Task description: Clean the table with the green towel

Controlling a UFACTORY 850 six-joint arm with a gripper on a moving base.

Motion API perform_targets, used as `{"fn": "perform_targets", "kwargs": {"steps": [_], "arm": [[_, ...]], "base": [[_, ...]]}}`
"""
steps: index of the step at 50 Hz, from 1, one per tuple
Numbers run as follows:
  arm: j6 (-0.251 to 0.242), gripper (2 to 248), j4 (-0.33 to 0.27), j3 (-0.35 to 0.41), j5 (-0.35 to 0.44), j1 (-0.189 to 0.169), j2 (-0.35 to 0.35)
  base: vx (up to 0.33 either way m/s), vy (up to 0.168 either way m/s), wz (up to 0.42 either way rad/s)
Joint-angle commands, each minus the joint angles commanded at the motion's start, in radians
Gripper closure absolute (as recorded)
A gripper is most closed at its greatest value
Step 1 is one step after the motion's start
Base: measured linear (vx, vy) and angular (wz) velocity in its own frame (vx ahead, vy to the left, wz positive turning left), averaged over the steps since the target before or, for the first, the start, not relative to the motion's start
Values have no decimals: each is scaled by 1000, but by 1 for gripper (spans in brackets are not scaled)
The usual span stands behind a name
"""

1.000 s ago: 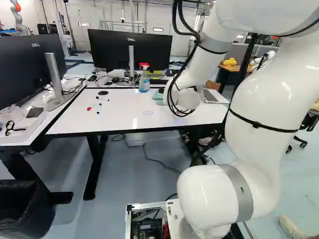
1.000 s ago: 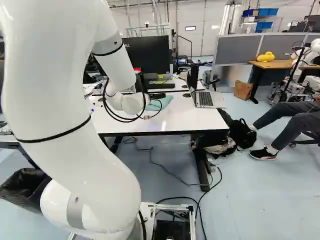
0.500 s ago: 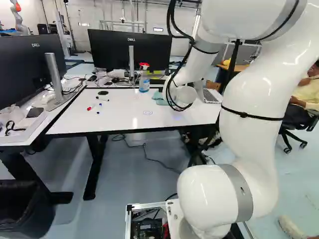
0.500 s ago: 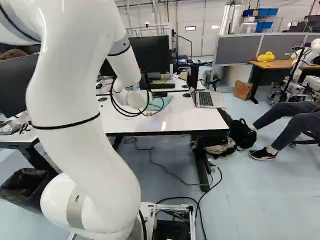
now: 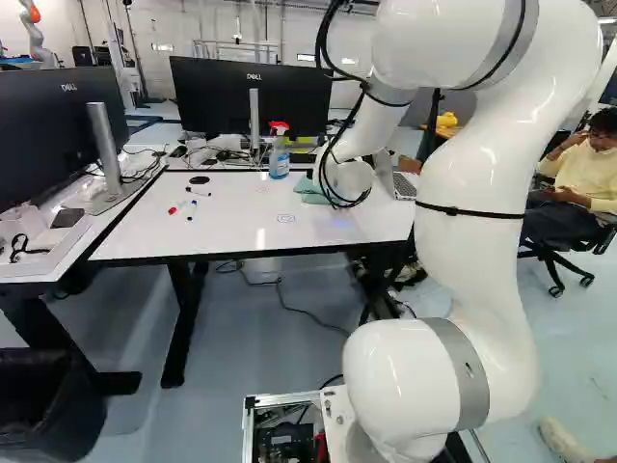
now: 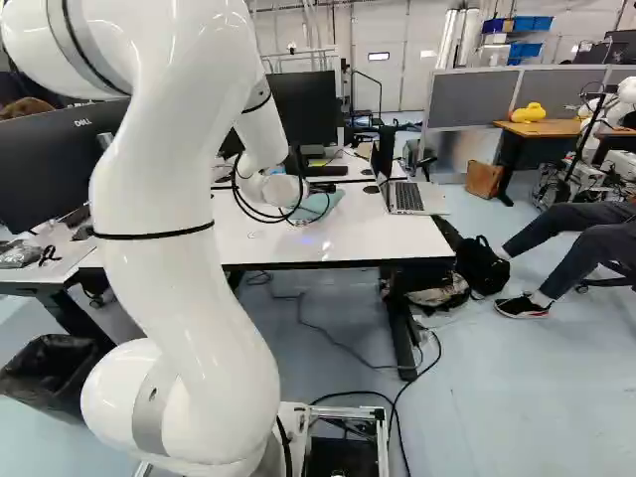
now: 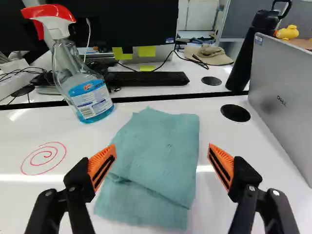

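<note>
A pale green cloth towel is laid, folded and slightly creased, on the white, dark-edged table. The black two-fingered claw is spread wide, with its orange ribbed pads set well apart; the towel is framed between and ahead of them, and is not gripped. The cloth is touched by neither finger.

The claw is carried over the table by the white jointed arm, by which part of the towel is hidden in the left base view. Near the towel, an upright clear spray bottle of blue liquid with a red and white trigger head is seen. On the towel's other side an open silver laptop is placed, and a black round disc is set between the two. A red spiral mark has been drawn on the white surface, on the bottle's side of the claw. Small marker pens are scattered toward the left of the table in the left base view.
</note>
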Motion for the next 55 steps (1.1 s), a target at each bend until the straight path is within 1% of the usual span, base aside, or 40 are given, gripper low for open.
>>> {"fn": "perform_targets", "kwargs": {"steps": [24, 35, 55], "arm": [[0, 3, 17, -135, -116, -6, -106], [0, 3, 17, -181, -167, -5, -141], [0, 3, 17, -213, -172, -4, -165]], "base": [[0, 0, 0], [0, 0, 0], [0, 0, 0]]}}
